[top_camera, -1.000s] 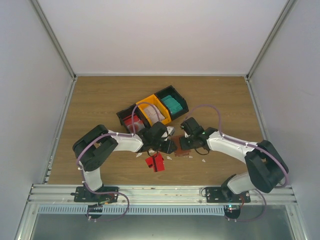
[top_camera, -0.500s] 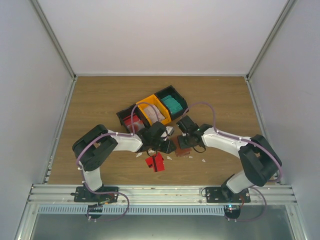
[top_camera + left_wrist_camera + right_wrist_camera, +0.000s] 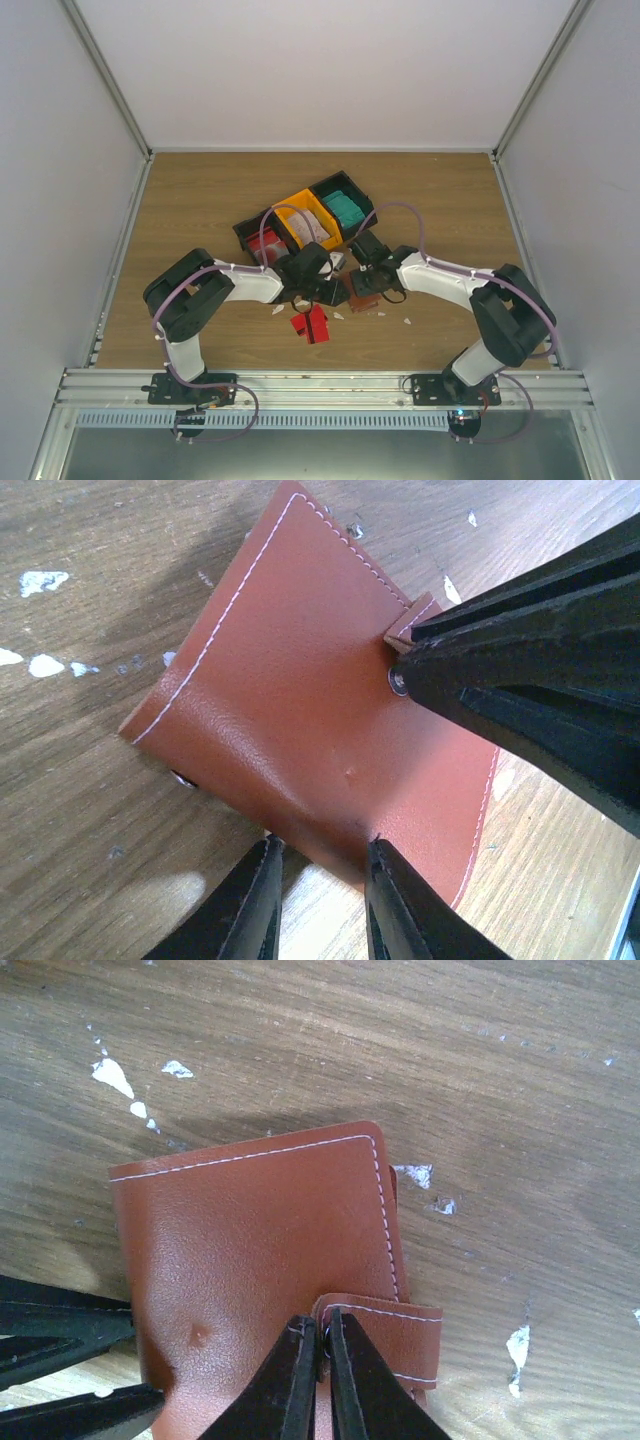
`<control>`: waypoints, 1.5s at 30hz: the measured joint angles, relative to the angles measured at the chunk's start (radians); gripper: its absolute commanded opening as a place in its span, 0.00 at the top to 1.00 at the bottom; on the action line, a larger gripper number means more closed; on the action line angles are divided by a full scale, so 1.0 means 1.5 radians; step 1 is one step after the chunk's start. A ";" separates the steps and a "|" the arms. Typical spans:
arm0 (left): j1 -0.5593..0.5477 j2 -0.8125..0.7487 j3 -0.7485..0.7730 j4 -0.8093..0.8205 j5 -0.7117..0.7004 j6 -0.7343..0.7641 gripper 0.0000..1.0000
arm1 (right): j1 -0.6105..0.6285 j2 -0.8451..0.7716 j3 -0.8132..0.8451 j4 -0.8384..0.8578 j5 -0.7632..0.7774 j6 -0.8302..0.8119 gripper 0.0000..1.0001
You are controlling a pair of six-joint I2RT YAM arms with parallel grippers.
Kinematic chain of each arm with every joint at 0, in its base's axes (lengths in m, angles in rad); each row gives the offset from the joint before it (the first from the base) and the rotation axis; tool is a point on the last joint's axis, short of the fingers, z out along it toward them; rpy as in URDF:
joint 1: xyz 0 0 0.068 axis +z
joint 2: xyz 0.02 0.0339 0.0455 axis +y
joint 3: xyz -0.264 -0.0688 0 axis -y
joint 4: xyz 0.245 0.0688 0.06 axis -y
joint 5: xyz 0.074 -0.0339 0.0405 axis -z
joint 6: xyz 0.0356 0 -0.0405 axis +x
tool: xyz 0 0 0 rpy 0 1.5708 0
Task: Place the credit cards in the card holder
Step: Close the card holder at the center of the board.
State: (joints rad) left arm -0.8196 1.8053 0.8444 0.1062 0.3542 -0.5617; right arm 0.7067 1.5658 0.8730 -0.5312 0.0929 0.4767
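The card holder (image 3: 362, 292) (image 3: 290, 710) (image 3: 250, 1250) lies folded on the wooden table between both grippers. My left gripper (image 3: 334, 288) (image 3: 320, 845) has its tips pressed on either side of the holder's near folded edge. My right gripper (image 3: 366, 278) (image 3: 322, 1332) is shut on the holder's strap tab (image 3: 395, 1335), right at the snap. Its black fingers (image 3: 520, 650) show at the right of the left wrist view. Two overlapping red credit cards lie on the table in front of the holder. Further credit cards sit in the bins, teal (image 3: 346, 209), pale (image 3: 310, 224) and red (image 3: 264, 243).
Joined black and orange bins (image 3: 292, 205) stand just behind the grippers. Small white scraps (image 3: 407, 322) (image 3: 112, 1075) (image 3: 35, 580) are scattered around the holder. White walls close in the table on three sides.
The right arm has swung in to the left, and its gripper has shifted slightly left over the holder. The left arm has hardly moved.
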 measured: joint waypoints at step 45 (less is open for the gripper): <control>0.002 0.000 -0.002 0.001 0.003 0.000 0.75 | 0.009 0.005 0.003 0.007 0.007 0.047 0.99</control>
State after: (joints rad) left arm -0.8169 1.8057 0.8410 0.1078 0.3592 -0.5617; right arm 0.7197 1.5730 0.8772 -0.5213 0.1040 0.5465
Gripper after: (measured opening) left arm 0.256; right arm 0.007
